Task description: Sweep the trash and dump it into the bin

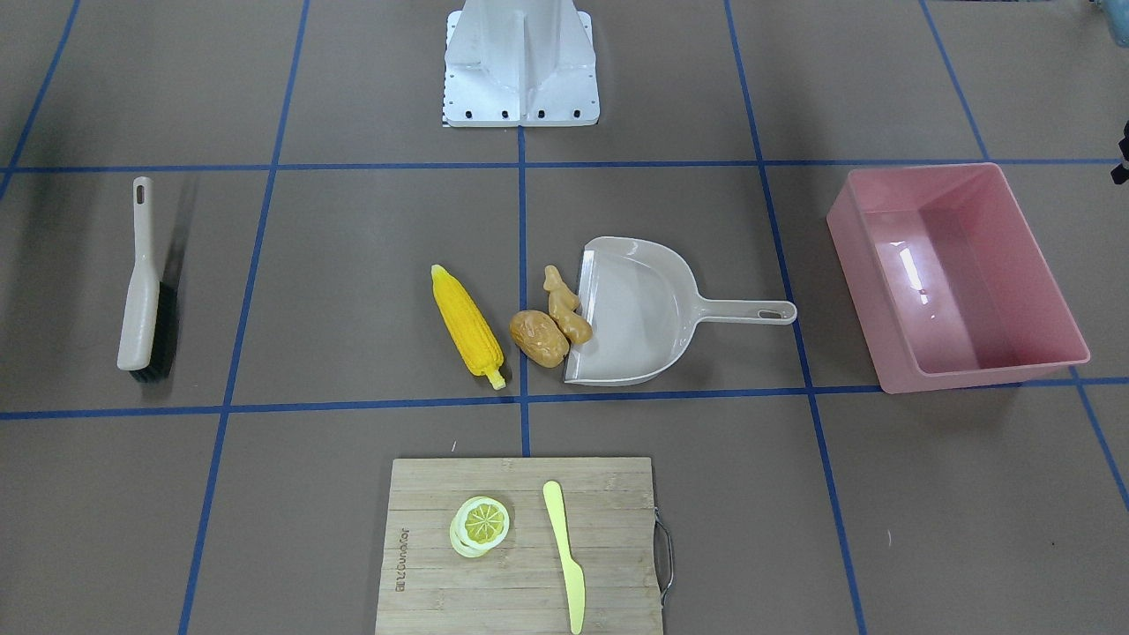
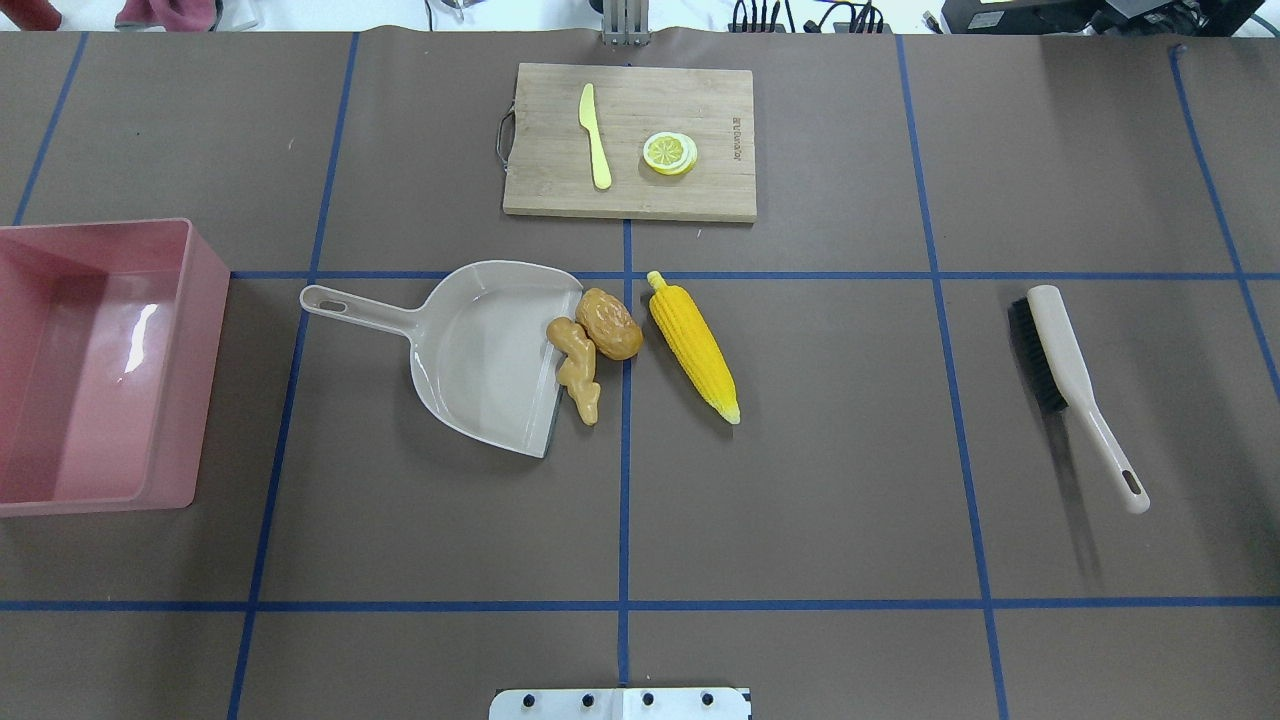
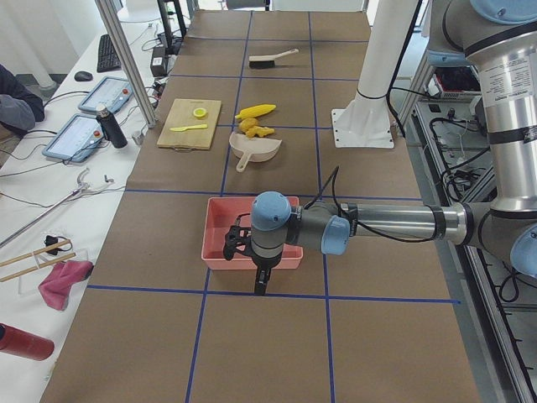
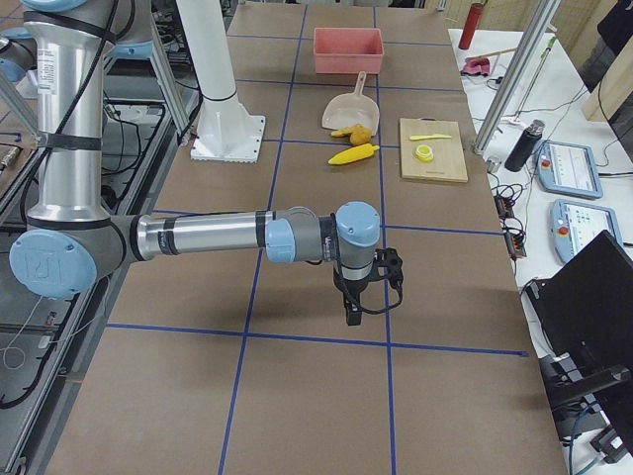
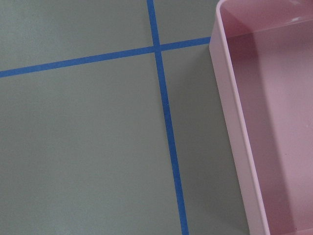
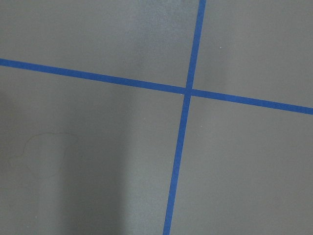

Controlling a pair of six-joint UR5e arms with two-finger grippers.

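Note:
The yellow corn cob (image 2: 693, 346), brown potato (image 2: 608, 323) and tan ginger root (image 2: 578, 368) lie mid-table. The potato and ginger touch the open lip of the beige dustpan (image 2: 470, 360). The pink bin (image 2: 210, 300) stands empty at the table's left end; its rim also shows in the left wrist view (image 5: 234, 122). My left gripper (image 3: 260, 281) hangs beyond the bin's outer edge. My right gripper (image 4: 351, 309) hangs over bare table, far from the trash. I cannot tell whether either is open or shut. Neither holds anything that I can see.
A beige brush (image 2: 1070, 385) with black bristles lies at the right. A wooden cutting board (image 2: 630, 195) at the far edge carries a lemon slice (image 2: 669, 153) and a pale yellow knife (image 2: 596, 135). Blue tape lines cross the brown table.

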